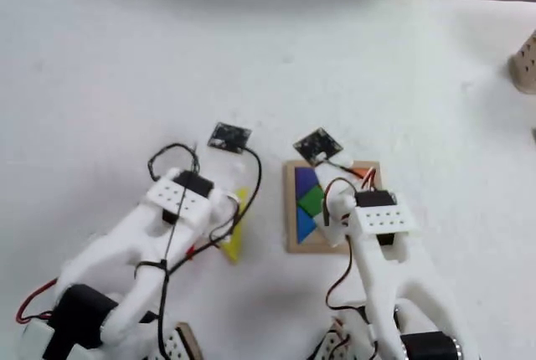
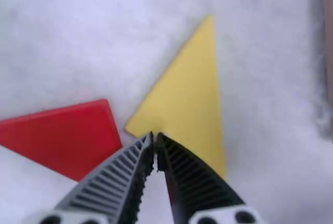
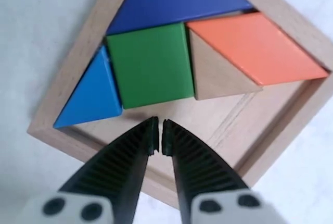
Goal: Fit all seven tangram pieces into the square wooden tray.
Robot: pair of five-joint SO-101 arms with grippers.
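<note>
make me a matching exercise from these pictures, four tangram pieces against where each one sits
1 yellow triangle
2 red piece
3 green square
4 orange parallelogram

A in the tray, touching the light blue triangle
B on the table, beside the left gripper
C in the tray, apart from the light blue triangle
D on the table, at the left gripper's tips

Pairs: 1-D, 2-B, 3-A, 4-C

I saw the white table (image 1: pixel 126 67) bearing the square wooden tray (image 1: pixel 291 209). On its bare surface, left of the tray, lay the yellow triangle (image 1: pixel 235 233) and a red piece (image 2: pixel 62 135), just beside each other.
</note>
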